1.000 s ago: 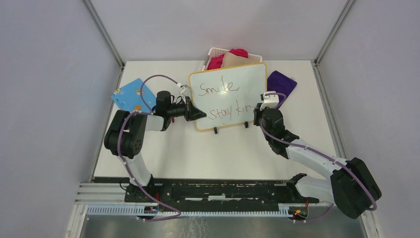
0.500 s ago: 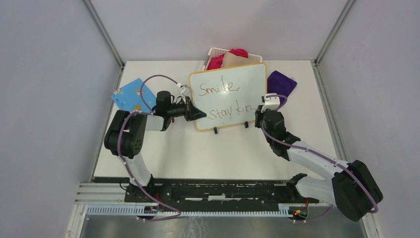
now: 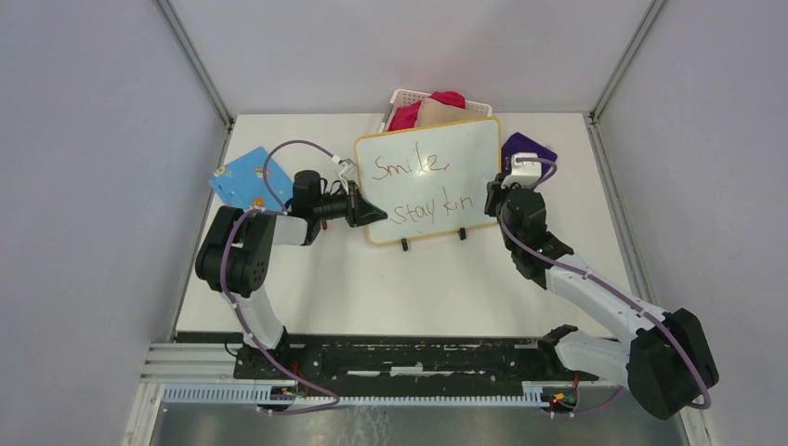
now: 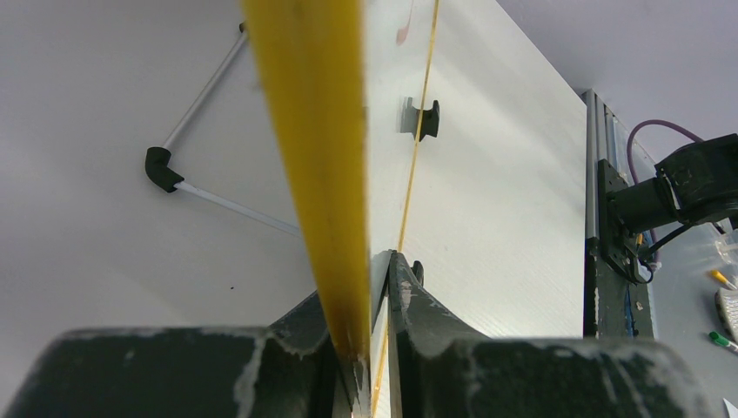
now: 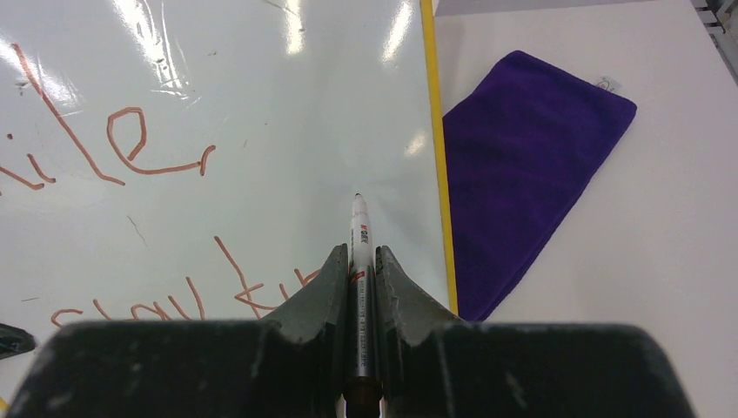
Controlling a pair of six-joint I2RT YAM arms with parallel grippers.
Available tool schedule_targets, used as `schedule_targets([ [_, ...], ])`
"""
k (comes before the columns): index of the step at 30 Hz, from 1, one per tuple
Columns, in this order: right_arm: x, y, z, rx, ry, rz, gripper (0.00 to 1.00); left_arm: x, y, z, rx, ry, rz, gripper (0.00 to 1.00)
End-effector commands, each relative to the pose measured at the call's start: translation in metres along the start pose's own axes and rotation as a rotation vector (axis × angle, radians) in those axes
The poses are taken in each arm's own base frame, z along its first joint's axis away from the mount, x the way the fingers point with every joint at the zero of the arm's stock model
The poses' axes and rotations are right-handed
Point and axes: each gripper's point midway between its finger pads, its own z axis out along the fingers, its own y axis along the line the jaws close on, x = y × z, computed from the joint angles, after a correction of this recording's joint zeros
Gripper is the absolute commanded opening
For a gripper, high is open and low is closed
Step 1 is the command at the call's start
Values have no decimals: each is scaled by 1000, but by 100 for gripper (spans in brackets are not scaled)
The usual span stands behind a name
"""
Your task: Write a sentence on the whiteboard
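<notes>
Currently the left fingers are pinching the yellow rim at the lower left corner of the whiteboard, which is standing tilted on the surface between the two sets of fingers. The right fingers are gripping a white marker by its barrel, its tip pointing at bare board just ahead; whether it touches cannot be told. The sentence is reading "Smile," over "stay kin", left of the right fingers. A purple cloth is lying to their right.
</notes>
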Motion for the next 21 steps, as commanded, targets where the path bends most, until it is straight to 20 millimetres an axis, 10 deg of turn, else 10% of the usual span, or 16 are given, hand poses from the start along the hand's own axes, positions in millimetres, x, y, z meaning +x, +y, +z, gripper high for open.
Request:
schedule_targets([
  [1, -23, 3, 9, -3, -49, 30, 0, 59, 25, 1, -146, 138, -106, 2],
  [21, 6, -4, 18, 8, 12, 34, 0, 59, 25, 2, -145, 138, -106, 2],
])
